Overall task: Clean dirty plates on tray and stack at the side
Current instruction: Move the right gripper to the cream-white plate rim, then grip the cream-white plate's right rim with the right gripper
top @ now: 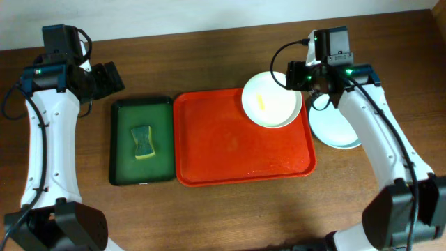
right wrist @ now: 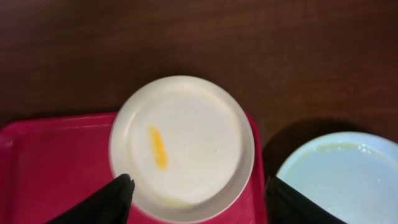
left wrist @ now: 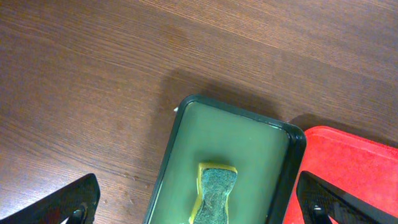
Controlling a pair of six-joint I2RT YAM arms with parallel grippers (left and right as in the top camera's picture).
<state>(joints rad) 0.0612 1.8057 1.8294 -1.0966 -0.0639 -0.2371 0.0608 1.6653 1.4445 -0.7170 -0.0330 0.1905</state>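
Note:
A cream-white plate (top: 272, 100) with a yellow smear (right wrist: 157, 148) rests on the far right corner of the red tray (top: 230, 146), overlapping its rim. In the right wrist view this plate (right wrist: 186, 137) lies below and between the spread fingers. My right gripper (top: 301, 73) hovers over the plate's right edge, open and holding nothing. A pale blue plate (top: 334, 129) sits on the table just right of the tray, partly hidden by my right arm. My left gripper (top: 104, 78) hangs wide open at the far left, empty.
A dark green tray (top: 143, 104) with a yellow-and-green sponge (top: 143, 141) lies left of the red tray. The left wrist view looks down on that sponge (left wrist: 214, 190) and the green tray's rim (left wrist: 249, 118). Bare wood surrounds both trays.

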